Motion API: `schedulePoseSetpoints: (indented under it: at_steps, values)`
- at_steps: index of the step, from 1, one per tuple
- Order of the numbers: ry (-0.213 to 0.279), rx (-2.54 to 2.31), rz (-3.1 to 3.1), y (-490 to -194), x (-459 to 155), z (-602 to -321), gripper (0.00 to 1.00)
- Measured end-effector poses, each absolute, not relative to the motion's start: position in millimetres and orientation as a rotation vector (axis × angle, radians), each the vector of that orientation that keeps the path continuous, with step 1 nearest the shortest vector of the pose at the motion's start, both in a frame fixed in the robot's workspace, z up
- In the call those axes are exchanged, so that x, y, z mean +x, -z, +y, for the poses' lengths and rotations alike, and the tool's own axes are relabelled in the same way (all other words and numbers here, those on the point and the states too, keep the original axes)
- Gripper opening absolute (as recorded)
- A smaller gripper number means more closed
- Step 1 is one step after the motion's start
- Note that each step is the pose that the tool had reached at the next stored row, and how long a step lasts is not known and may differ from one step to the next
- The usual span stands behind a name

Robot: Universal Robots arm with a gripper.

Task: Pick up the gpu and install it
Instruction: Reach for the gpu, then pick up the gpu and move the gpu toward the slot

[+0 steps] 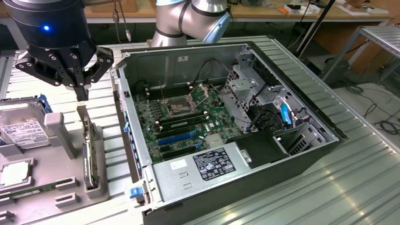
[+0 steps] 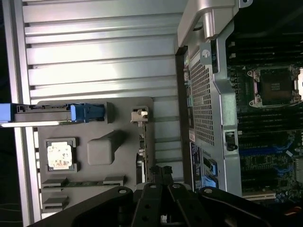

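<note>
Closed on nothing, the gripper (image 1: 81,96) hangs just above the gpu (image 1: 89,150), its fingers pressed together. That card stands on edge in a slot of the gray tray (image 1: 44,206), beside a hard drive (image 1: 22,133). Tray and open computer case (image 1: 262,187) sit side by side on the ribbed metal counter (image 1: 356,187).

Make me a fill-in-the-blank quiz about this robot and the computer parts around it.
1. The gripper, shut and holding nothing, hangs ____ the gpu.
2. The gpu stands on its ____ in the grey tray.
3. The hard drive lies to the exterior view's ____ of the gpu.
4. The computer case is ____, its motherboard showing.
Missing words: above; edge; left; open.
</note>
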State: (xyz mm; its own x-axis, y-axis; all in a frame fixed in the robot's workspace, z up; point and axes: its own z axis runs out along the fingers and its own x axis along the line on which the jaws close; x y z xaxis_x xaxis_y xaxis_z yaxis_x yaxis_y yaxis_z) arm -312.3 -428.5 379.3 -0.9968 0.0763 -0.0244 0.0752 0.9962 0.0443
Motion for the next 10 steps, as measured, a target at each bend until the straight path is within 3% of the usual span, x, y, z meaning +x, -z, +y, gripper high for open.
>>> schedulePoseSetpoints:
  at_steps: [10]
  values:
    - [-0.068, 0.118, 3.113, -379.3, -312.5, -428.5, 0.11]
